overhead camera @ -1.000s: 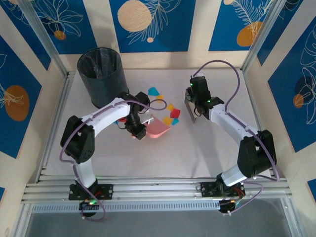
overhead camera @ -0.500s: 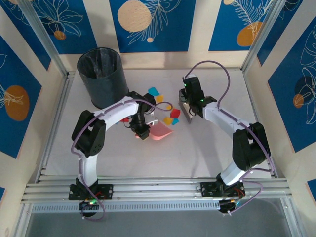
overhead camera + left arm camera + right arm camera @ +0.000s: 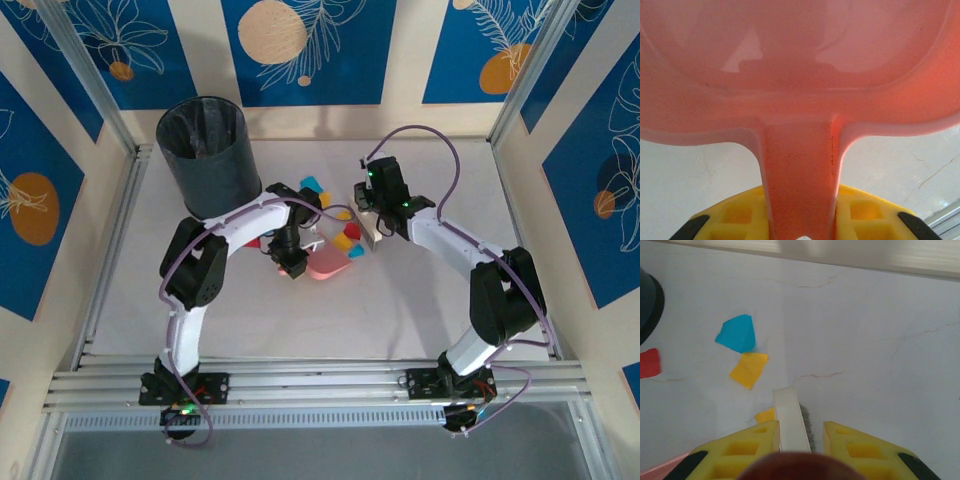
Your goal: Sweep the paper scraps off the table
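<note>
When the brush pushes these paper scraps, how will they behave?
The scraps look thin and flat, so probably very light and floppy; the brush may slide over them or flick them aside. They lie flat on the smooth table, so some may stick rather than ride into the dustpan.

Blue wall panels point(image 3: 300, 50) printed with white leaf outlines and pale orange discs stand on three sides, set between cream boards point(image 3: 405, 60). Slanted aluminium posts point(image 3: 88, 80) mark the back corners. Aluminium rails point(image 3: 320, 385) run along the near edge of the white counter point(image 3: 420, 320), which shows hairline cracks. The light is soft and even.
</note>
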`<move>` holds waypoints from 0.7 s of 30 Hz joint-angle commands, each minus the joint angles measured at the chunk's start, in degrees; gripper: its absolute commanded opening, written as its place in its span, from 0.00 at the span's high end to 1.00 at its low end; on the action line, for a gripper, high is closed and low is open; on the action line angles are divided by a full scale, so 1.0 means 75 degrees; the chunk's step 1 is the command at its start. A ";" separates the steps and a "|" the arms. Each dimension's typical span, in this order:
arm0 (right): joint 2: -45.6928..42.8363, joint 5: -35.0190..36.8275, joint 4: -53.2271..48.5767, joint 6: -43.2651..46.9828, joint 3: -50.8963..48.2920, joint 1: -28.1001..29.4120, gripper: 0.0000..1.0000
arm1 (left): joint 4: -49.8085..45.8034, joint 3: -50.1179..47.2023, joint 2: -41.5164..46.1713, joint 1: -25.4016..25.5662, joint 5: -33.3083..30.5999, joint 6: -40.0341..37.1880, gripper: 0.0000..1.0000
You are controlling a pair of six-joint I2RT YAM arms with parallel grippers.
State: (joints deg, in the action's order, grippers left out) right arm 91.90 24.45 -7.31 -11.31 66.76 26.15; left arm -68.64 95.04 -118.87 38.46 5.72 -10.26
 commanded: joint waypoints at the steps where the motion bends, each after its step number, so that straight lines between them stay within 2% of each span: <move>1: -0.0050 -0.0678 -0.0576 -0.0197 0.0129 0.0105 1.00 | -0.0328 0.0289 -0.0192 0.0099 -0.0094 -0.0108 1.00; 12: -0.0454 -0.1784 -0.0672 -0.0323 0.0146 0.0248 1.00 | -0.0201 0.0452 -0.0209 0.0094 -0.0165 -0.0009 1.00; 21: -0.0902 -0.1299 -0.0627 -0.0106 0.0198 0.0298 1.00 | -0.0095 0.0121 0.0231 0.0076 -0.0492 0.0126 1.00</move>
State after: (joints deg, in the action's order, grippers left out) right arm 88.25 14.79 -12.93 -12.47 67.09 27.77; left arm -68.42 97.14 -119.42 38.50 3.64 -10.00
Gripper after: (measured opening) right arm 0.262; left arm 0.249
